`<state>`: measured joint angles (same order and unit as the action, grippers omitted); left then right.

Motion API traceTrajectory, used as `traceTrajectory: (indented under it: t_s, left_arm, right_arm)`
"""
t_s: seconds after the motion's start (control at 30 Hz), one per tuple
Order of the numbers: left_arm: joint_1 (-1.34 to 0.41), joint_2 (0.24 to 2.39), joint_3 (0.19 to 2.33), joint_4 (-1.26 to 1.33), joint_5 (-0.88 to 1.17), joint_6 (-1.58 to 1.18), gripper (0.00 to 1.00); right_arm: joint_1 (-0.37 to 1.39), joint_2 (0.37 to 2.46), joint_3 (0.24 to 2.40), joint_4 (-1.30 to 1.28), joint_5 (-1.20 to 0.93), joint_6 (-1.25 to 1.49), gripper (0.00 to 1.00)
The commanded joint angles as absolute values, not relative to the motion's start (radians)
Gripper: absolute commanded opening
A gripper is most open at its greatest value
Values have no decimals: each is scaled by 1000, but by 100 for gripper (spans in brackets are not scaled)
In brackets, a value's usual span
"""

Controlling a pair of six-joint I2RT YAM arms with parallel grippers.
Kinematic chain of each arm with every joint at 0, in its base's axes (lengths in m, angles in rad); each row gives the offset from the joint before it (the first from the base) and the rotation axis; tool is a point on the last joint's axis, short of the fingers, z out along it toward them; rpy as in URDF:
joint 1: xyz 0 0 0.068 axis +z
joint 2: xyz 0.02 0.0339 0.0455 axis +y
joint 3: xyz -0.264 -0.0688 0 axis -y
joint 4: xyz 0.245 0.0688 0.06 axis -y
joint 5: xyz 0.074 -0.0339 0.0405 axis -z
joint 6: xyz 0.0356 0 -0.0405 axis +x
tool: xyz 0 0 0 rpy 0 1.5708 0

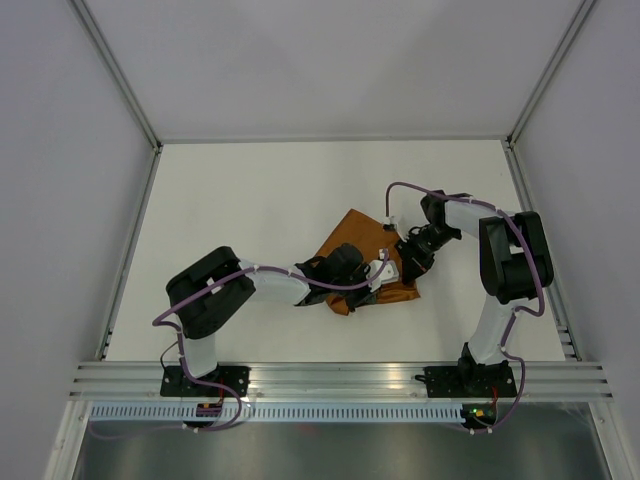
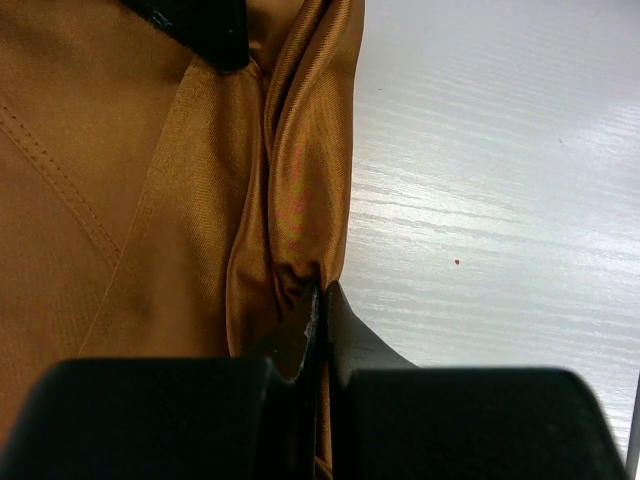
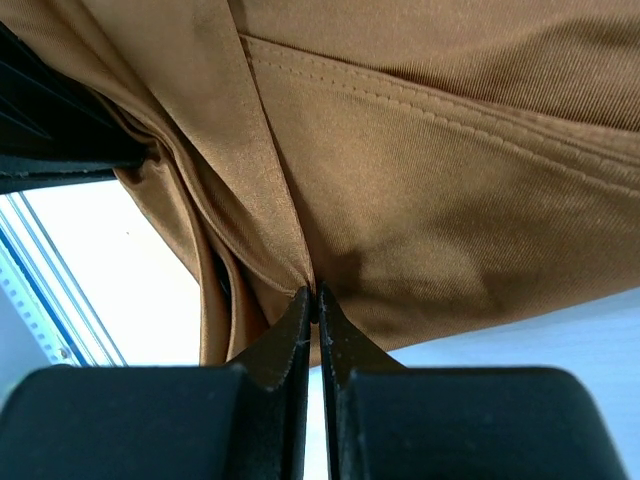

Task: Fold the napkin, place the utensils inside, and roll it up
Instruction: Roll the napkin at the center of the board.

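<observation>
Gripping the napkin, bunched just right of centre on the bench, with left gripper and right gripper each clenched on a fold, ideally pulling evenly and rolling tight to avoid slack.

Overhead, the left gripper and right gripper cover the napkin from its centre out to 4 o'clock, and the folds there are too small to read. In the left wrist view the napkin runs off at 9 and 12 o'clock, and a black shape at 12 is cropped, unidentifiable. In the right wrist view a dark ribbed thing at 9 o'clock is cut off too.
</observation>
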<state>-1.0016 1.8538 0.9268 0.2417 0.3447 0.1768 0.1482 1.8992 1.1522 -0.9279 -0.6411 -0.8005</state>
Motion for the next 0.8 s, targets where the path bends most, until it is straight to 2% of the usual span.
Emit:
traceTrajectory:
  t_s: [0.0, 0.43, 0.77]
  left_arm:
    - [-993, 1838, 923, 253, 325, 126, 2]
    - [-947, 1835, 931, 259, 385, 61, 2]
    - [-842, 1939, 1029, 173, 626, -47, 2]
  right_arm:
    - [129, 1876, 1149, -953, -583, -839, 9]
    - [124, 1920, 1164, -919, -577, -815, 9]
    - [123, 1933, 1151, -904, -569, -821, 9]
